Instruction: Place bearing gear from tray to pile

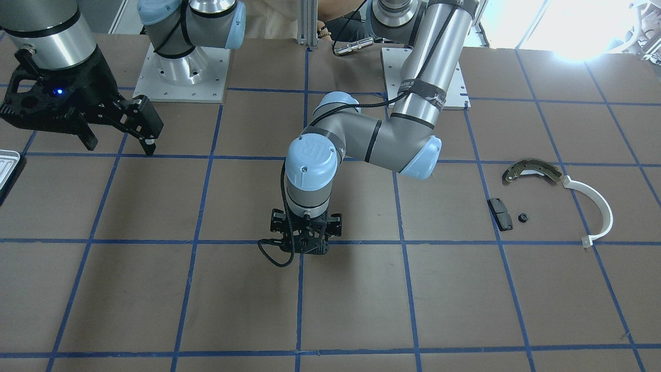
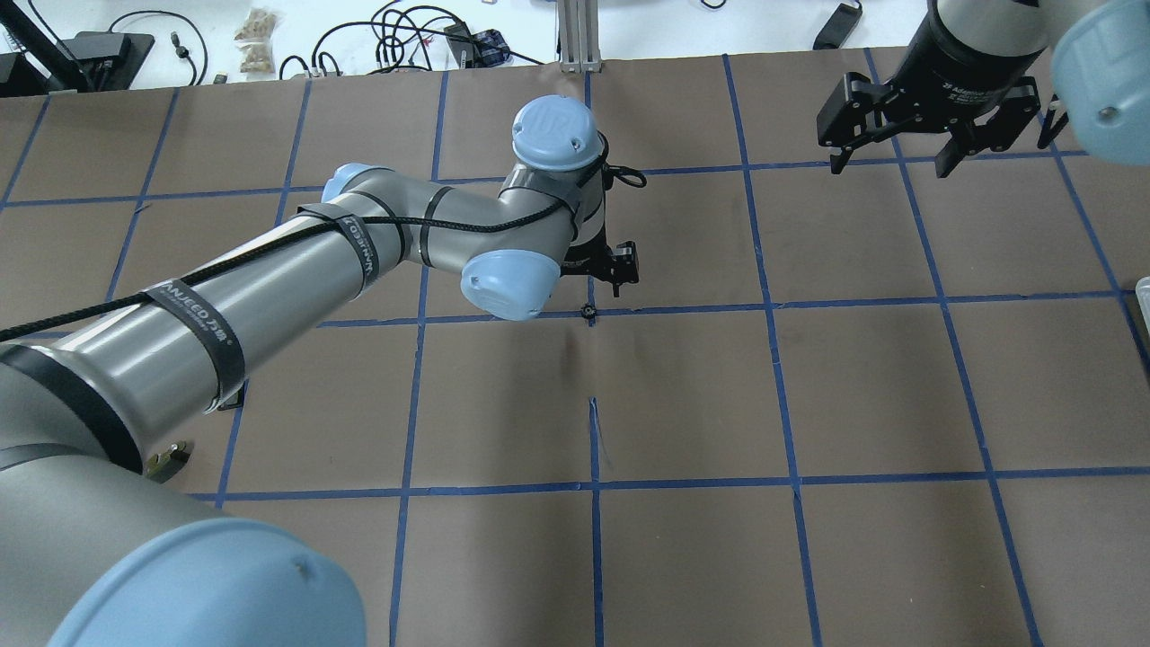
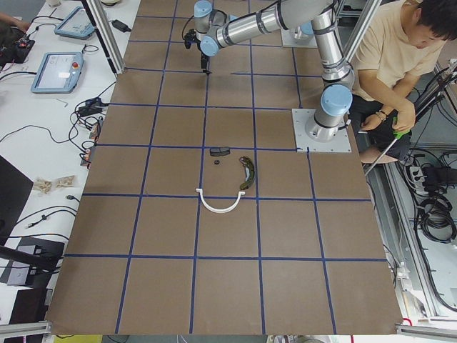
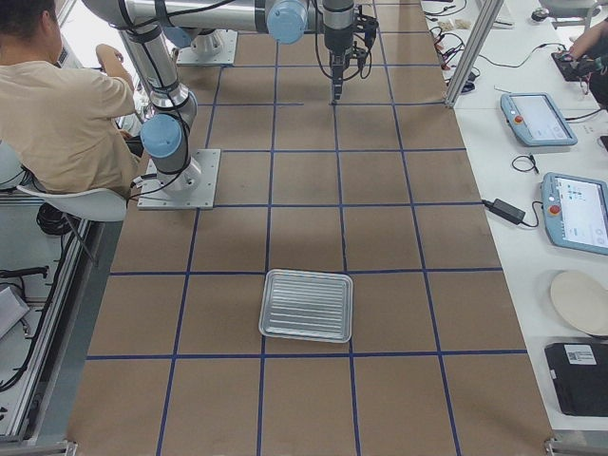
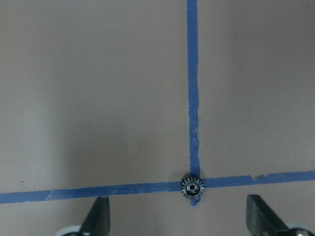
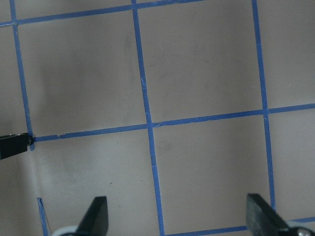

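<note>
The bearing gear (image 5: 192,187), a small dark toothed wheel, lies on the table where two blue tape lines cross; it also shows in the overhead view (image 2: 588,312). My left gripper (image 5: 177,209) is open and hangs low over it, the gear just ahead of its fingers (image 5: 98,219). The silver tray (image 4: 306,305) lies far off on the robot's right, its corner at a view edge (image 1: 8,165). The pile holds a brake shoe (image 1: 532,170), a white arc (image 1: 594,206) and a black pad (image 1: 500,213). My right gripper (image 2: 889,166) is open and empty, raised.
A small black round part (image 1: 522,217) lies beside the black pad in the pile. A seated person (image 3: 389,64) is behind the arm bases. Blue tape divides the brown table (image 1: 361,299) into squares.
</note>
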Controlling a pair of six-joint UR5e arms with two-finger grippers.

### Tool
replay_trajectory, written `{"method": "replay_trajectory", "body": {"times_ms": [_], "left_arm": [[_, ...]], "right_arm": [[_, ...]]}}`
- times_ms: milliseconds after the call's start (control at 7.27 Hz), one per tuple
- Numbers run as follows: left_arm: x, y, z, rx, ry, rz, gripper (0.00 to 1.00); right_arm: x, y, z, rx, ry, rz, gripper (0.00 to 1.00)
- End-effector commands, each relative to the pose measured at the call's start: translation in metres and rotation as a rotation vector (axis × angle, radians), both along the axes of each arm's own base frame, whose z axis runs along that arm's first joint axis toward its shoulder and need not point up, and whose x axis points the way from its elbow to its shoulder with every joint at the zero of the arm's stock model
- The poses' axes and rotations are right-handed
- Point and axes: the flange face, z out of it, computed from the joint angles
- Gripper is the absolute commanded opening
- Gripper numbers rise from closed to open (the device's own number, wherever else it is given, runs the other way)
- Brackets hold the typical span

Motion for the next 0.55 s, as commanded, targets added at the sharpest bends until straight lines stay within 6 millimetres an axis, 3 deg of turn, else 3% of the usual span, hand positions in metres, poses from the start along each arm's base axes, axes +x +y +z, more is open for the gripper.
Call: {"method": "replay_trajectory", "body": {"times_ms": [0, 138, 275, 412], "left_arm": [[-0.007, 0.002, -0.020, 0.020, -0.011, -0.005, 0.94], [-0.007, 0.004, -0.027, 0.027, -0.015, -0.005, 0.85], [-0.008, 0.000, -0.027, 0.024, -0.012, 0.021, 0.68], [-0.006, 0.005, -0.034, 0.034, -0.020, 0.012, 0.62]], "right_arm": [[0.004, -0.009, -0.005, 0.006, -0.007, 0.031, 1.00], [0.012, -0.012, -0.007, -0.011, -0.008, 0.051, 1.00], [0.018, -0.015, -0.009, -0.017, -0.031, 0.068, 1.00], [0.021, -0.015, -0.010, -0.016, -0.040, 0.074, 1.00]]}}
